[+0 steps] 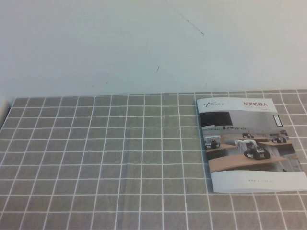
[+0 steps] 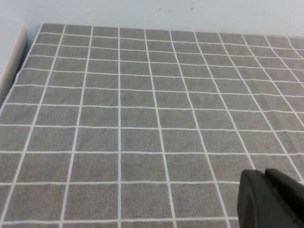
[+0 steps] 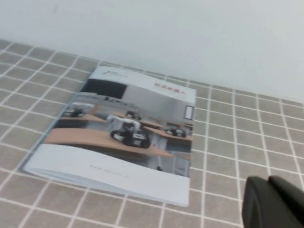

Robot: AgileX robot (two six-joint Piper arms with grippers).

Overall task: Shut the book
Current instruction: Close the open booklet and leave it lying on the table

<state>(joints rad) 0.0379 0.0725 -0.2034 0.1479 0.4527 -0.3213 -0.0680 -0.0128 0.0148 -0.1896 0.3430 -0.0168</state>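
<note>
left gripper: only a dark tip shows in its own wrist view, low over bare cloth on the left of the table, well apart from the book. Spread or closed: cannot tell. Not seen from the high view.
tablecloth: grey woven fabric with a thin white grid; matte and lying flat, with one faint lengthwise crease near the middle. Judged grippy enough that a thin book would not slide much under a press.
book: on the right side of the table, near the wall, cover up, already lying shut. Thin, glossy softcover, rectangular, with a photo print and red title. The page edges along the near side look slightly fanned.
step in hand: judged finished, or nearly so. If the cover springs up, press flat on its free side, not the spine, with a light downward touch.
right gripper: a dark tip in its own wrist view, raised just beside the book and not touching it. Its opening: cannot tell.
</note>
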